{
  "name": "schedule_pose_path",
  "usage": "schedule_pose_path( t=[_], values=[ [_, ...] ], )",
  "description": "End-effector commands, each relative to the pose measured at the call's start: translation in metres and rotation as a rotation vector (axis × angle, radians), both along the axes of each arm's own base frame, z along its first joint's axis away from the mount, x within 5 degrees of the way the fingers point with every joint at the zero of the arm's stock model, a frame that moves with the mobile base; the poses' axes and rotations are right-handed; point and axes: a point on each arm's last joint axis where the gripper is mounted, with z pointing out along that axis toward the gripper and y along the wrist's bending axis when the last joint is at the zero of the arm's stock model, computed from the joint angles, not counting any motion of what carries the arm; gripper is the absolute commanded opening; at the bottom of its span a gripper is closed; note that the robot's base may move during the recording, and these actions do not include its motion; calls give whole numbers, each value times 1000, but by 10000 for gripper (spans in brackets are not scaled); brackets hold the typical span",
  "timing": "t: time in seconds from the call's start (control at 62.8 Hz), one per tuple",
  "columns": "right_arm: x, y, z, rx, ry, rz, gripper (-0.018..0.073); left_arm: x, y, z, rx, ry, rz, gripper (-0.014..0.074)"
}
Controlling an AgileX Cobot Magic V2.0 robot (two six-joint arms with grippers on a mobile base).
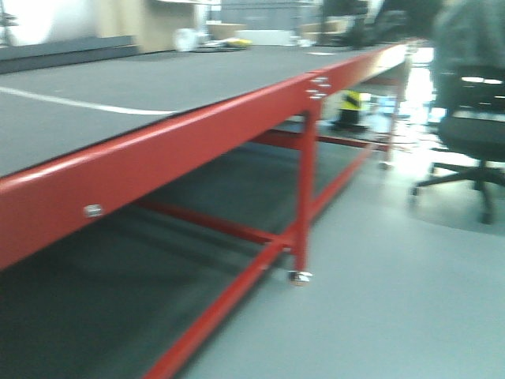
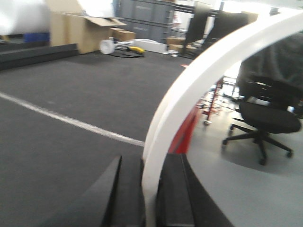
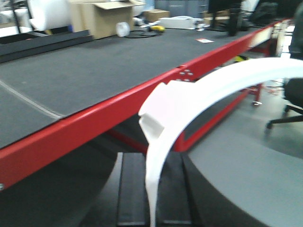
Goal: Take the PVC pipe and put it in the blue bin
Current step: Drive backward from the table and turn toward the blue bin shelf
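White pipe [image 2: 201, 78]; red-framed counter [image 1: 197, 134] with a dark grey top crossed by a thin white line [image 1: 79, 100]; grey floor [image 1: 379, 300]; black chair [image 2: 267, 118].

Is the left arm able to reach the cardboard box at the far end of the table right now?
Probably not. The cardboard box sits far across the table, and the left gripper is holding the white pipe between its fingers.
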Motion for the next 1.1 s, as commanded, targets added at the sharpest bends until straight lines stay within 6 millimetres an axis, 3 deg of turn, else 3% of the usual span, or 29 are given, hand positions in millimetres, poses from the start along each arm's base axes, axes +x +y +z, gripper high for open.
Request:
schedule_pose_path(
  t=[0.0,1.082],
  values=[
    [-1,0,3,-8,-38,-1,-169,-2,0,3,-3,-38,2,-111],
    [-1,0,3,-8,-38,-1,-169,-2,0,3,-3,-38,2,-111]
  ],
)
